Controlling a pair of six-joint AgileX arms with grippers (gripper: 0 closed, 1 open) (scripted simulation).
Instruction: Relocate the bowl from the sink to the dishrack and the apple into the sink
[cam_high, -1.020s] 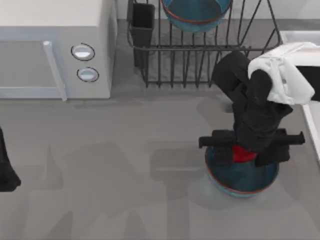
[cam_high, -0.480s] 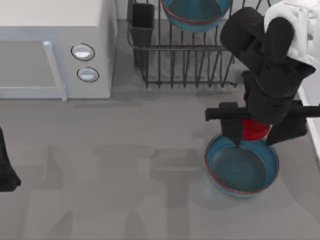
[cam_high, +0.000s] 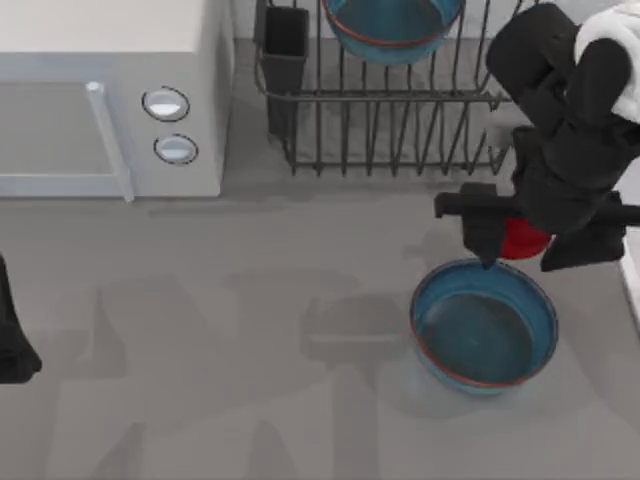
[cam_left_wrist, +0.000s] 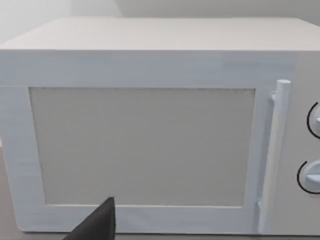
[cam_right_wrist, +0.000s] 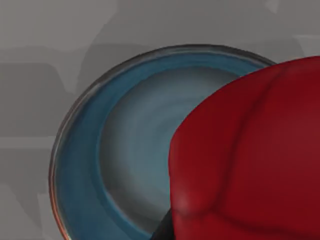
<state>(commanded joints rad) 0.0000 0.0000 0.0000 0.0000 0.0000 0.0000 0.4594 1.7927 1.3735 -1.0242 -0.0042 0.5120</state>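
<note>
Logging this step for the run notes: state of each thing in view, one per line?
Right end effector: shut on the small glossy red apple, beside the sink.
Small glossy red apple: gripped, lifted off the table.
Deep-blue glazed bowl on the grey table: upright, empty.
Deep-blue glazed bowl in the dark wire dishrack: resting in the rack.
White microwave: door closed.
White sink: rim showing at the table's right edge.
Left end effector: parked at the table's left edge.

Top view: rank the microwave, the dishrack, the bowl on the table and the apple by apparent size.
1. Microwave, though cut off by the frame.
2. Dishrack, also cut off.
3. Bowl on the table.
4. Apple, held in the right gripper and partly hidden.
</note>
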